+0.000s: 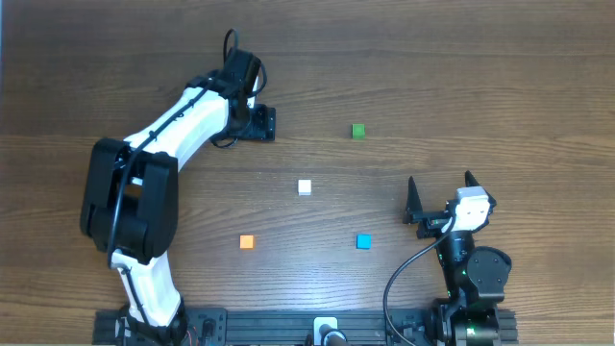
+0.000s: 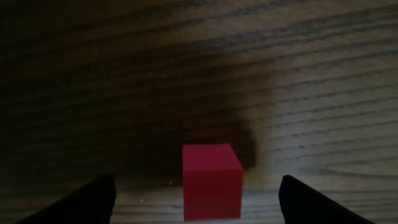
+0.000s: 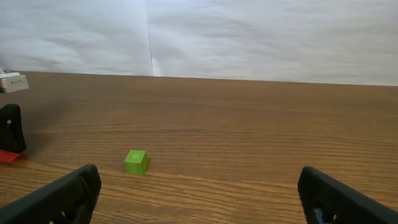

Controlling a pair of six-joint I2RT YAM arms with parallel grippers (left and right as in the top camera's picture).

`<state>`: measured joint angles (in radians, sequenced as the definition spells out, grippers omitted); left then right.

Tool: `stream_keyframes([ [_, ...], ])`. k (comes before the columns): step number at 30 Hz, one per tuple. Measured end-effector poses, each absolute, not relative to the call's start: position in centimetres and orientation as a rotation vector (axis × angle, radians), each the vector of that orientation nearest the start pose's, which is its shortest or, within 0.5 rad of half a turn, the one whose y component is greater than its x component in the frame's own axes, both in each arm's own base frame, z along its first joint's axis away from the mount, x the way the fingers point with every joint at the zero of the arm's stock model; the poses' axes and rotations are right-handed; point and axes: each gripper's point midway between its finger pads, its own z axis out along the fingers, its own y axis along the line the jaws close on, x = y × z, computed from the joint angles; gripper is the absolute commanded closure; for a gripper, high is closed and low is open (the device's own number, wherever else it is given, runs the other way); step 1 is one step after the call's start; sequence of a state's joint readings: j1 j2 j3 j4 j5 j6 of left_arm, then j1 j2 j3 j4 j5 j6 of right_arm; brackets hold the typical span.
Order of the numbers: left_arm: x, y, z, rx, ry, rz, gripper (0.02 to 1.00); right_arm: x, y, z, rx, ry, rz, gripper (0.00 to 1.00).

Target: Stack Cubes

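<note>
The left gripper (image 1: pixel 269 123) is low over the wooden table (image 1: pixel 500 77), and its two dark fingers (image 2: pixel 93 202) are spread wide apart. The red cube (image 2: pixel 212 182) sits flat on the table right between them. The fingers are on each side of the red cube but do not touch it, so this gripper holds nothing. The white cube (image 1: pixel 305 187) sits in the middle of the table. The left gripper and the red cube are beyond the white cube, away from the arm bases, and over toward the left arm's side. The green cube (image 1: pixel 358 131) is also beyond the white cube, but on the right arm's side, well apart from the red cube. The orange cube (image 1: pixel 247 242) is on the near side of the white cube, toward the left arm. The blue cube (image 1: pixel 363 241) is on the near side too, toward the right arm. The right gripper (image 1: pixel 440 185) is out to the right of the white cube, well apart from it. Its fingers are spread wide and hold nothing. Every cube sits alone on the table, and none is on top of another.
</note>
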<state>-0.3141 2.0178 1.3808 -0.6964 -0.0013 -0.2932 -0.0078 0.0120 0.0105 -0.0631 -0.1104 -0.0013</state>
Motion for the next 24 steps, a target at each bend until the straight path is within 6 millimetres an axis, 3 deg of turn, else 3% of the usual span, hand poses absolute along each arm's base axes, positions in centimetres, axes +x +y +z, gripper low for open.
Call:
stream_keyframes([
  [10, 40.47, -13.56, 0.97, 0.054, 2.906, -0.057, 0.334, 24.56, 1.70, 16.05, -0.079, 1.634, 0.083, 0.009],
  [19, 40.64, -13.66, 1.01, 0.057, 2.897, -0.052, 0.533, 24.56, 1.70, 16.05, -0.079, 1.634, 0.084, 0.009],
  [24, 40.65, -13.66, 0.98, 0.057, 2.897, -0.052, 0.570, 24.56, 1.70, 16.05, -0.079, 1.634, 0.083, 0.009],
])
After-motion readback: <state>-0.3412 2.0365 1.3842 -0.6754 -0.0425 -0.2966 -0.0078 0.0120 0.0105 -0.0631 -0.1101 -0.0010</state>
